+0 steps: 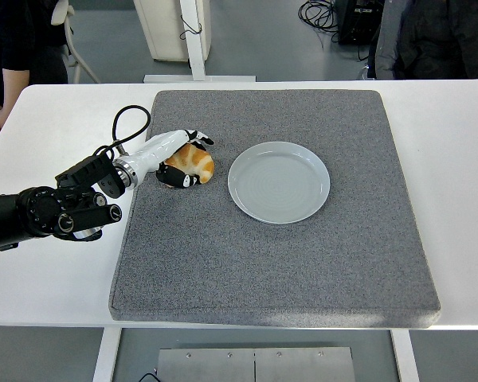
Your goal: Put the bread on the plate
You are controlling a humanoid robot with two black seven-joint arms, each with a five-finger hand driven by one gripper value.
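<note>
Left hand closed around the bread on the mat.

The left hand point(175, 155) curls its fingers point(197, 138) over the top of the bread point(193, 163) and its thumb under the near side, gripping it. The bread sits on the grey mat point(279, 263), near the mat's left edge, just left of the plate point(279, 181) and not touching it. The mat lies on the white table point(56, 270). A person point(12, 48) stands at the top left corner.

Golden croissant point(195, 161) lies left of empty plate point(278, 181).
</note>
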